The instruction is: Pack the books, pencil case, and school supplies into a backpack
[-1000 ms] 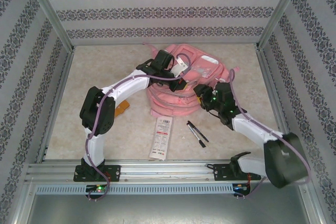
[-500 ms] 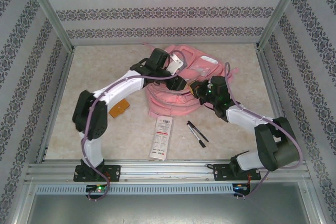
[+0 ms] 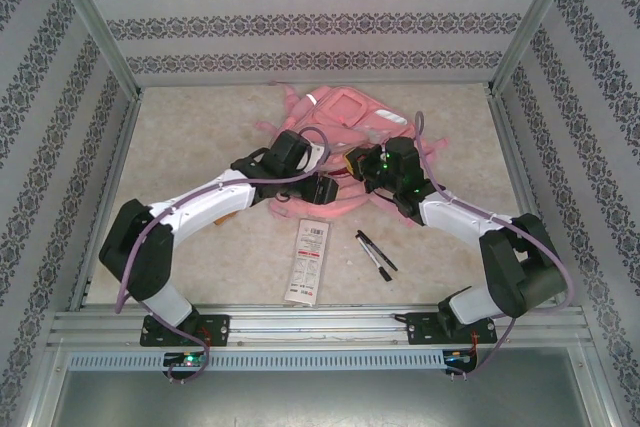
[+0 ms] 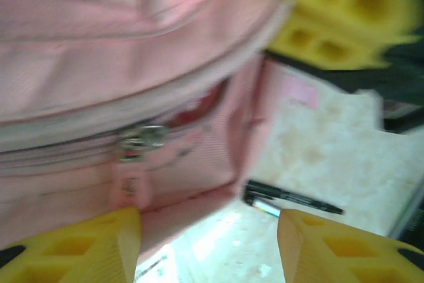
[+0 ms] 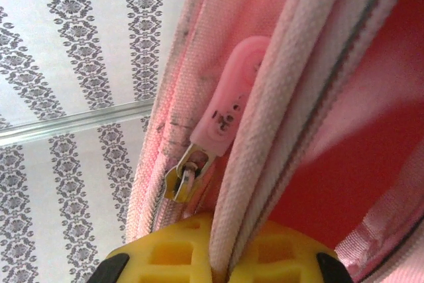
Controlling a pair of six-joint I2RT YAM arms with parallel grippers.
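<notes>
Backpack (image 3: pixel 345 112) first: in the top view the pink bag lies at 12 o'clock of the table's (image 3: pixel 200 147) middle, and both your arms reach to its near edge. Your right gripper (image 5: pixel 222 246) is clamped on the bag's zipped rim. Its wrist view shows the piped edge running down between the yellow fingers (image 5: pixel 199 233), with a pink zip pull (image 5: pixel 232 97) at 12 o'clock of them. Your left gripper (image 4: pixel 209 243) has its jaws well apart with nothing between them. It faces the bag's mouth, where red lining shows and a metal zip slider (image 4: pixel 142 138) sits at 11 o'clock. A white printed pack lies flat on the table at 6 o'clock of the bag, apart from it. A black pen and a white one with a black cap lie side by side at 3 o'clock of that pack.
</notes>
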